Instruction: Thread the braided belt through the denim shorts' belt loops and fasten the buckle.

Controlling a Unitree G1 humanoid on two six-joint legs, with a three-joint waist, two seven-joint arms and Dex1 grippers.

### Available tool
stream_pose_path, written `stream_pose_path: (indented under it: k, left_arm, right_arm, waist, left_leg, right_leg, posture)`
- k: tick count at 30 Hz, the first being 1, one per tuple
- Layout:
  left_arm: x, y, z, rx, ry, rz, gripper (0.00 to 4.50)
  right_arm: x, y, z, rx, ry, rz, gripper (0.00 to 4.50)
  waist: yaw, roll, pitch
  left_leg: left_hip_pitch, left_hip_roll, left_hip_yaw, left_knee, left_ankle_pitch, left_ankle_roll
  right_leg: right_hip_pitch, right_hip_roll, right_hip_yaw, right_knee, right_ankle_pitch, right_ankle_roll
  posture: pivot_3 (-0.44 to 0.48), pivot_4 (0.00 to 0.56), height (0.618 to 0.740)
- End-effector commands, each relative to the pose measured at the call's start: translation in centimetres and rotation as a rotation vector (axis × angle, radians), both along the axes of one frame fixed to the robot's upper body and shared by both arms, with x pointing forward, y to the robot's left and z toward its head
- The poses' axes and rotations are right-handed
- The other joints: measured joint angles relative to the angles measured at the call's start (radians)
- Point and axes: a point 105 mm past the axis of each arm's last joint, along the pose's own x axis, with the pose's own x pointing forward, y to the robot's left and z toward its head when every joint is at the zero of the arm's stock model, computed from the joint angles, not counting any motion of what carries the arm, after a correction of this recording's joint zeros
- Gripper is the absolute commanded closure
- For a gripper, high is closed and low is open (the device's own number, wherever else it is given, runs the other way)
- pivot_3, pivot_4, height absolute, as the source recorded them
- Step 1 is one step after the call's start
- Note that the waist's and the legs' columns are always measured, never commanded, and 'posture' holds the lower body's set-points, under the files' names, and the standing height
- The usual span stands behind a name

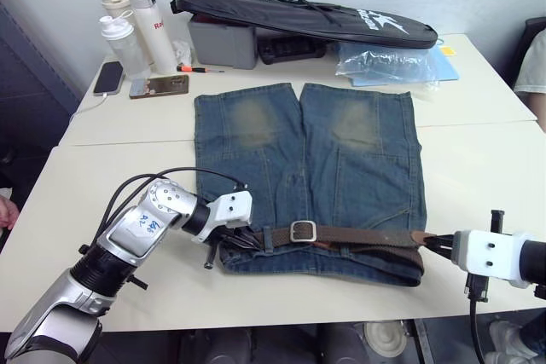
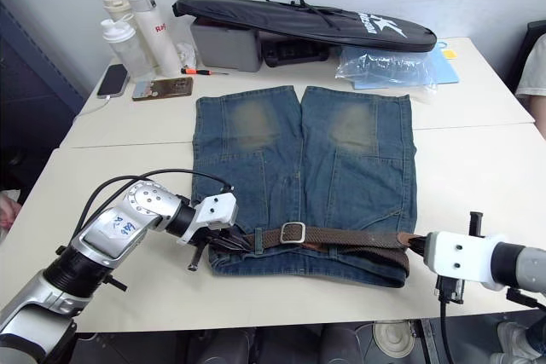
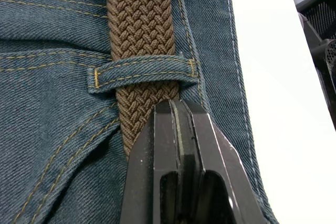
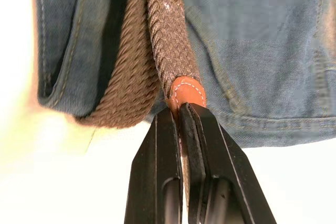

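The faded blue denim shorts (image 1: 341,159) lie flat on the white table (image 1: 486,168), with the waistband at the near edge. The braided belt (image 1: 367,236) runs along the waistband, and the silver buckle (image 1: 303,230) lies left of centre. At the waistband's left end my left gripper (image 1: 241,240) is shut on the belt (image 3: 139,19), just short of a belt loop (image 3: 144,72) that the strap passes under. At the right end my right gripper (image 1: 433,245) is shut on the belt's tan leather end (image 4: 186,92).
Along the table's far side stand bottles (image 1: 128,40), a phone (image 1: 108,77), a grey box (image 1: 223,43), a long black bag (image 1: 307,16) and a clear plastic bag (image 1: 384,64). A person's sleeve (image 1: 533,66) shows at the right edge.
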Motion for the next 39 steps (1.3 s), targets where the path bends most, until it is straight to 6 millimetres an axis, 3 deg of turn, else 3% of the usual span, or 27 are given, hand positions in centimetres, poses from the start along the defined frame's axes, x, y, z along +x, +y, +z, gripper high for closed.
stream_pose_path:
  k: [1,11,12,13,16,20,22,24,27,32,36,39]
  left_arm:
    - [-0.5,1.9,-2.4,0.099,0.085,0.044,4.50]
    - [0.6,1.5,-0.7,0.018,0.048,0.078,4.50]
    - [0.6,1.6,-0.3,0.006,0.044,0.069,4.50]
    - [0.6,1.6,0.0,-0.007,0.043,0.065,4.50]
    - [0.4,1.7,1.5,-0.070,0.066,0.057,3.46]
    - [-0.2,2.7,4.3,-0.124,0.071,0.032,1.69]
    - [0.1,2.8,6.5,-0.194,0.050,0.046,0.72]
    - [0.4,3.3,9.0,-0.301,0.058,0.096,0.03]
    - [0.5,4.5,11.0,-0.414,0.065,0.189,0.03]
    - [0.0,6.6,11.4,-0.517,0.003,0.335,0.03]
    - [1.3,9.2,9.2,-0.475,-0.140,0.590,0.03]
    - [1.2,9.6,7.6,-0.454,-0.216,0.670,0.03]
  right_arm:
    - [-0.2,-2.9,-0.4,-0.056,-0.006,-0.086,4.47]
    - [0.3,-1.1,-0.7,0.082,0.014,-0.087,4.47]
    - [0.2,-0.9,-0.7,0.094,0.026,-0.083,3.75]
    - [0.2,-0.8,-0.6,0.103,0.031,-0.082,3.46]
    - [0.3,-1.1,0.2,0.113,0.039,-0.089,2.01]
    - [0.9,-1.6,1.7,0.194,0.065,-0.142,0.05]
    - [1.4,-1.5,2.9,0.298,0.090,-0.180,0.00]
    - [2.3,-1.1,4.5,0.456,0.114,-0.222,0.00]
    - [3.3,-0.4,6.0,0.660,0.156,-0.261,0.00]
    - [4.9,0.1,6.4,0.814,0.165,-0.312,0.00]
    - [6.5,0.1,6.0,0.941,0.140,-0.382,0.00]
    - [6.7,0.7,4.9,0.942,0.145,-0.386,0.00]
  waist:
    - [0.001,0.000,0.000]
    - [0.002,0.000,0.000]
    - [0.002,-0.001,0.000]
    - [0.002,-0.001,0.000]
    - [-0.001,0.000,0.001]
    - [-0.003,0.001,0.001]
    - [-0.001,-0.001,0.002]
    - [0.000,-0.002,0.003]
    - [0.001,-0.001,0.002]
    - [-0.002,-0.001,0.002]
    - [0.000,-0.002,0.003]
    - [0.004,-0.002,0.003]
  left_leg:
    - [0.000,0.000,0.000,0.000,0.000,0.000]
    - [0.000,0.000,0.001,0.001,0.000,0.000]
    - [0.000,0.000,0.001,0.001,0.000,0.000]
    - [0.000,0.000,0.001,0.001,0.000,0.000]
    - [0.000,0.000,0.001,0.001,0.000,0.000]
    - [0.000,0.000,0.001,0.001,0.000,0.000]
    - [0.000,0.001,0.001,0.001,0.000,0.000]
    - [0.000,0.000,0.001,0.002,0.000,0.000]
    - [0.002,0.000,-0.001,0.002,0.001,-0.001]
    - [0.003,0.000,-0.001,0.000,0.001,-0.002]
    - [0.004,0.001,0.001,0.000,0.000,-0.003]
    - [0.006,0.001,0.002,0.000,0.000,-0.003]
  right_leg:
    - [0.000,0.000,0.000,0.000,0.000,0.000]
    - [0.000,0.000,0.002,0.000,0.000,0.000]
    - [0.000,0.000,0.002,0.000,0.000,0.000]
    - [0.000,0.000,0.002,0.000,0.000,0.000]
    - [-0.001,0.000,0.002,0.001,0.000,0.000]
    - [-0.001,0.001,0.002,0.001,0.000,0.000]
    - [-0.001,0.001,0.002,0.001,0.000,0.000]
    - [-0.001,0.001,0.002,0.001,0.001,0.000]
    - [-0.001,0.001,0.001,0.001,0.001,0.000]
    - [-0.001,0.001,0.001,0.002,0.001,0.001]
    - [-0.001,0.001,0.002,0.002,0.001,0.001]
    - [-0.001,0.001,0.005,0.000,0.001,0.001]
  posture:
    - [0.000,0.150,0.740]
    - [0.000,0.150,0.740]
    - [0.000,0.150,0.740]
    - [0.000,0.150,0.740]
    - [0.000,0.150,0.740]
    - [0.000,0.150,0.740]
    - [0.000,0.150,0.740]
    - [0.000,0.150,0.740]
    - [0.000,0.150,0.740]
    - [0.000,0.150,0.740]
    - [0.000,0.150,0.740]
    - [0.000,0.150,0.740]
